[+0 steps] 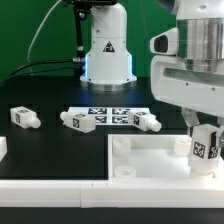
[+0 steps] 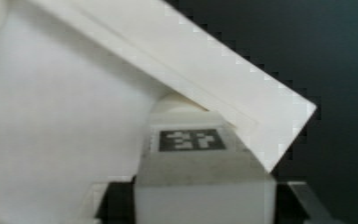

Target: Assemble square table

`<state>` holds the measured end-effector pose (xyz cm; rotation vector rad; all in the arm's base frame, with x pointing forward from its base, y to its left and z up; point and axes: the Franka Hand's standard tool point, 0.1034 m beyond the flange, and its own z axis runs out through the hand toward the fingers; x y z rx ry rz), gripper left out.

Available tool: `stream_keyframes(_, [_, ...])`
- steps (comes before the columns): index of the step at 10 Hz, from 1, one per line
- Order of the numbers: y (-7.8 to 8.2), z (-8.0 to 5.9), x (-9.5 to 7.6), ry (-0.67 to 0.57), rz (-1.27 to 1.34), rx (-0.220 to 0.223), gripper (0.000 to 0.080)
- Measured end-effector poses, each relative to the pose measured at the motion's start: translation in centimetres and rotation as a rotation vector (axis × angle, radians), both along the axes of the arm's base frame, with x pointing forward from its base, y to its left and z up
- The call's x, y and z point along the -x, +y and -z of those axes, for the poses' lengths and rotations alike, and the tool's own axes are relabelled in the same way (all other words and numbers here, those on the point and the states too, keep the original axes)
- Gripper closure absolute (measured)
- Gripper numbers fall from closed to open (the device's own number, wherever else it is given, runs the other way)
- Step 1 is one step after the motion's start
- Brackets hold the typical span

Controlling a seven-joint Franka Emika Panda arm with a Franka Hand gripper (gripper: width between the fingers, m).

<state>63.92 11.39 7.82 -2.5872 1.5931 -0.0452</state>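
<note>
White plastic parts on a black table. What lies at the exterior view's left? — Ana

The first leg, stubby, on its side, a dark tag on it. Lower down, along the frame's lower edge, runs the long white bar. — Ben

And toward the middle? — Ana

The second leg lies just beside the marker board, at that board's left end. The robot base stands behind them, in the upper middle of the frame. The third leg lies at the board's right end, also on its side. — Ben

Where is the square table top? — Ana

The square table top lies flat in the lower right of the frame, raised rim up, with two round corner sockets showing along its left side. — Ben

And the arm? — Ana

At the exterior view's right the gripper hangs over the right part of the top, pointing down. Its fingers are clenched on the fourth leg, which stands upright with its tag facing the camera. — Ben

Does the wrist view agree? — Ana

Yes. That tagged leg sits between the two fingers, and close past it lies a corner of the top's raised rim. Whether the leg's end touches a socket, I cannot tell. — Ben
</note>
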Motion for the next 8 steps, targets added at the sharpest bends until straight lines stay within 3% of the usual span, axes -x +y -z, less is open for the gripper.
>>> stream_keyframes(2, [-0.22,0.04,-0.03,-0.002,0.160,-0.030,0.0509])
stream_keyframes(3, [-0.20,0.08,-0.01,-0.003,0.142,-0.028,0.0439])
stream_keyframes(4, [-0.20,0.10,0.00,-0.004,0.120,-0.026,0.0439])
stream_keyframes(5, [-0.33,0.03,-0.09,-0.013,0.027,-0.014,0.0286])
stream_keyframes(6, [-0.60,-0.16,-0.36,-0.033,-0.176,0.002,0.0286])
stream_keyframes(7, [-0.53,-0.27,-0.46,-0.048,-0.367,0.020,0.0172])
stream_keyframes(8, [0.19,-0.22,-0.21,-0.049,-0.543,0.043,0.0154])
